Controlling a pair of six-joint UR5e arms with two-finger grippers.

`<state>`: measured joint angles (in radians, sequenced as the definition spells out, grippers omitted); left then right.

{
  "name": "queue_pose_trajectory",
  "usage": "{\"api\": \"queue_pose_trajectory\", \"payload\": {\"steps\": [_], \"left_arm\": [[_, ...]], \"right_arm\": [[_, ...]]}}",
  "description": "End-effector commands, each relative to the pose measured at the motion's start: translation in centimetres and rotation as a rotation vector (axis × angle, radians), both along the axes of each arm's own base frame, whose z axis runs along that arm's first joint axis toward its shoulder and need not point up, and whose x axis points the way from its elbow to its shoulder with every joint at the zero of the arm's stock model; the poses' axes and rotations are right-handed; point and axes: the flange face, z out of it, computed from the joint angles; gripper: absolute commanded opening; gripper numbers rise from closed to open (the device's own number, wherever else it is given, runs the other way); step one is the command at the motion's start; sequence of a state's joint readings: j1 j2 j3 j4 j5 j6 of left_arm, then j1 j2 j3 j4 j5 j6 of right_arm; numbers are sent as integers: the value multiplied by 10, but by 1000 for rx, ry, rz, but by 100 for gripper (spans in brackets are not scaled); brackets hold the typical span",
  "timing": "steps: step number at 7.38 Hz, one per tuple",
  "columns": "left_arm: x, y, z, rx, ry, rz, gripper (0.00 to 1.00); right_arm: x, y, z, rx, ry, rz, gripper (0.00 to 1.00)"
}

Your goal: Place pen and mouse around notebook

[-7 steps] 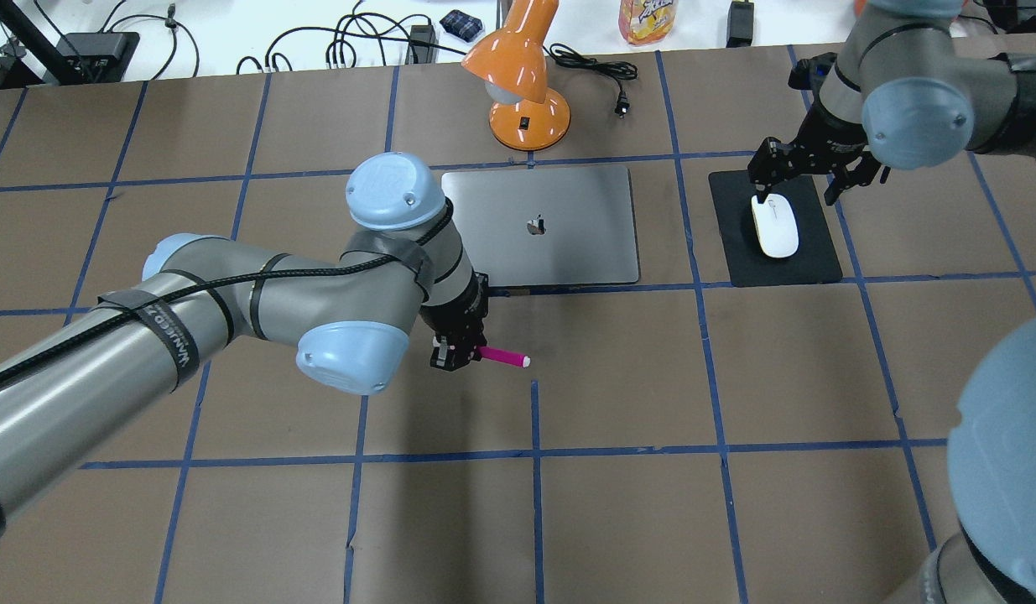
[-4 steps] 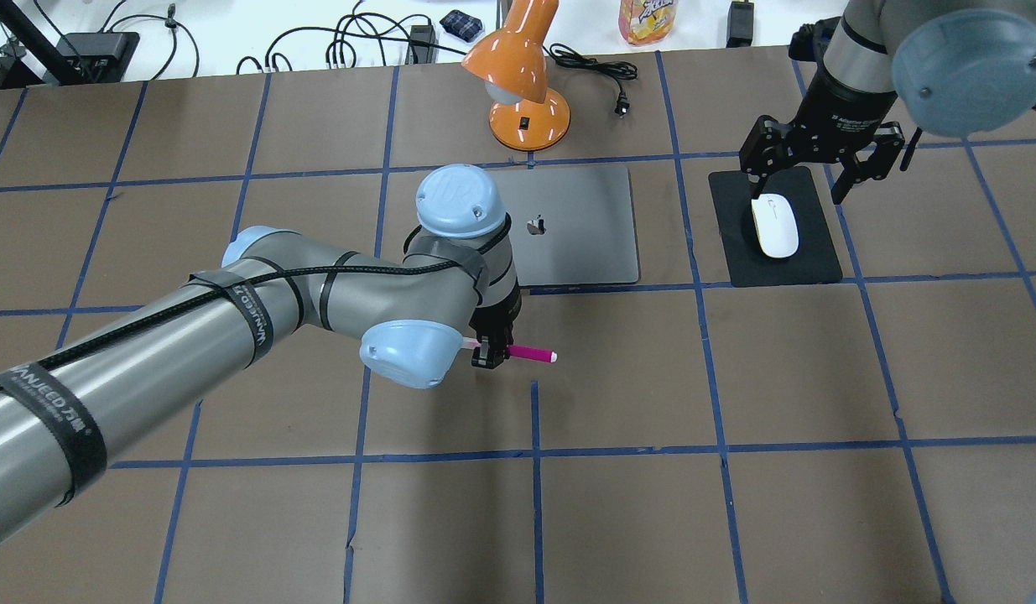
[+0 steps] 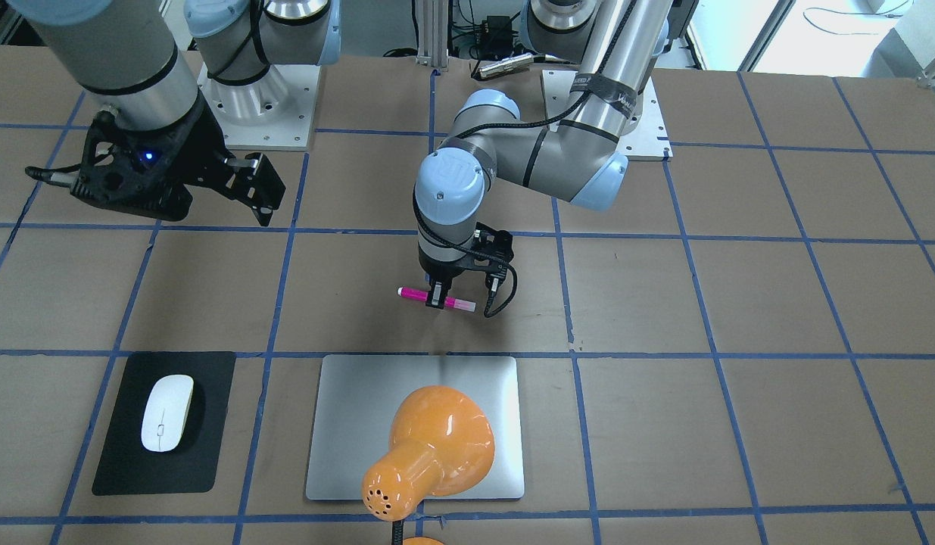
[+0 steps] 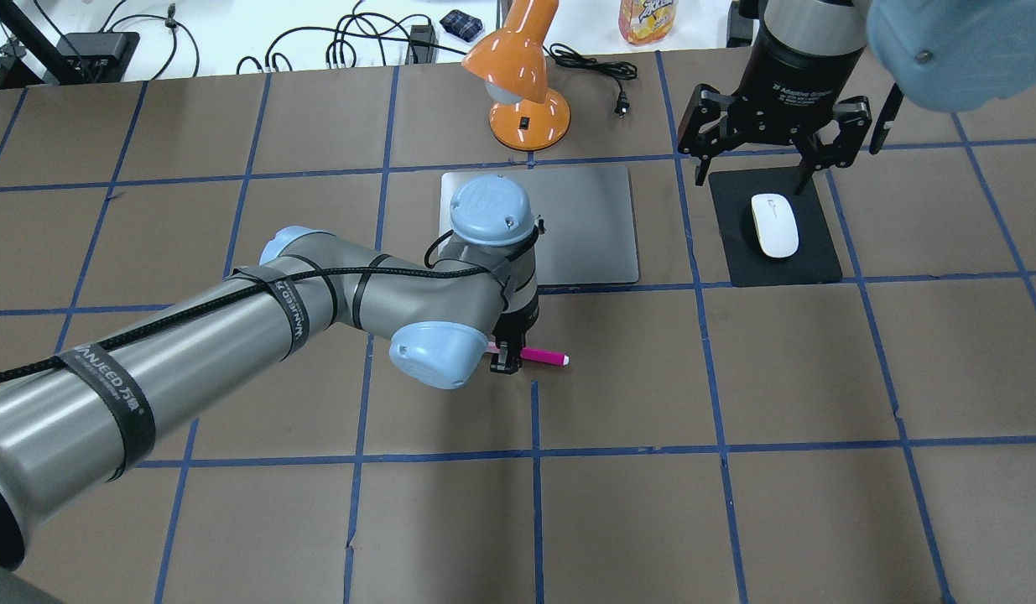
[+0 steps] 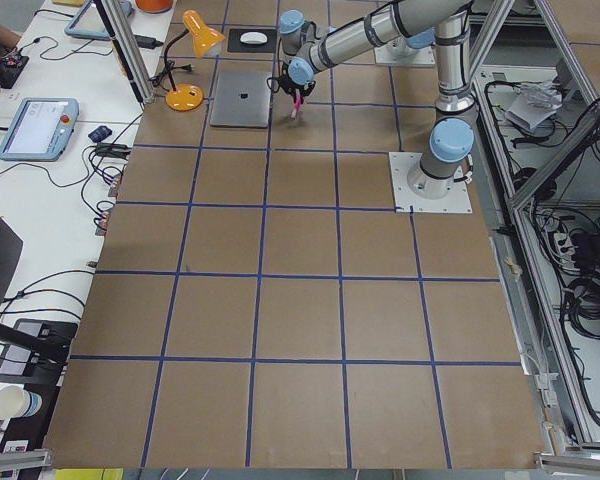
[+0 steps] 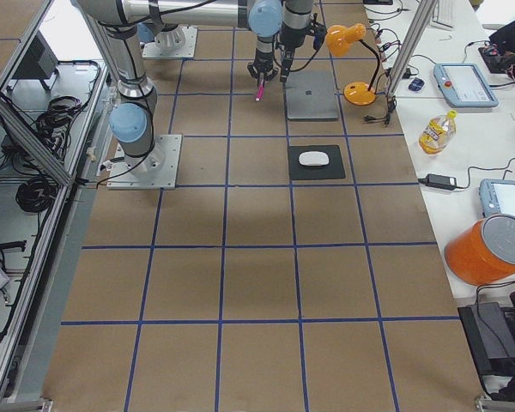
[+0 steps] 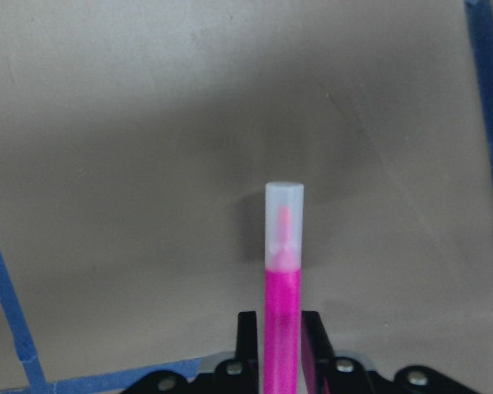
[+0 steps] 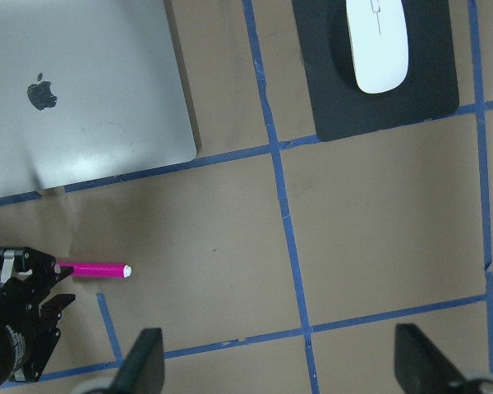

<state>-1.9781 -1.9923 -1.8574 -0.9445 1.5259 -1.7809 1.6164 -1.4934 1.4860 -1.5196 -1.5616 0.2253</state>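
Note:
My left gripper (image 4: 505, 356) is opening to let go of the magenta pen (image 4: 544, 357), which lies level on the brown table, pale cap pointing right. The pen (image 7: 283, 279) fills the middle of the left wrist view, between the fingers near its middle. It lies just in front of the near edge of the silver notebook (image 4: 585, 226). The white mouse (image 4: 774, 225) lies on the black mat (image 4: 811, 260) to the right of the notebook. My right gripper (image 4: 754, 172) is open, high over the mat's far edge, with nothing in it. From the right wrist view I see the mouse (image 8: 378, 45), notebook (image 8: 90, 90) and pen (image 8: 94, 268) below.
An orange desk lamp (image 4: 526, 92) stands just behind the notebook, its plug and cable (image 4: 622, 105) to the right. A yellow bottle (image 4: 648, 18) and cables lie past the table's far edge. Blue tape lines cross the brown table.
My left arm carried the pen to the right along the notebook's near edge. My right gripper drew up and back from the mouse, still open; the mouse stayed on the mat.

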Motion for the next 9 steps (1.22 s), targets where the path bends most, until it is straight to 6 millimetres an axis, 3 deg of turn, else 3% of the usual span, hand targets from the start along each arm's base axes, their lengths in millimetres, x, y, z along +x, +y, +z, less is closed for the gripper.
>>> {"api": "queue_pose_trajectory", "payload": {"steps": [1, 3, 5, 7, 9], "left_arm": [[3, -8, 21, -39, 19, -8, 87], [36, -45, 72, -111, 63, -173, 92], [113, -65, 124, -62, 66, -331, 96], [186, -72, 185, -60, 75, -479, 100], [244, -62, 242, -49, 66, -671, 100]], "right_arm": [[4, 15, 10, -22, -3, 8, 100], [3, 18, 15, -32, 1, 8, 100], [4, 18, 15, -31, -2, 8, 100], [4, 19, 15, -31, -3, 8, 100], [4, 17, 13, -28, -3, 8, 100]]}}
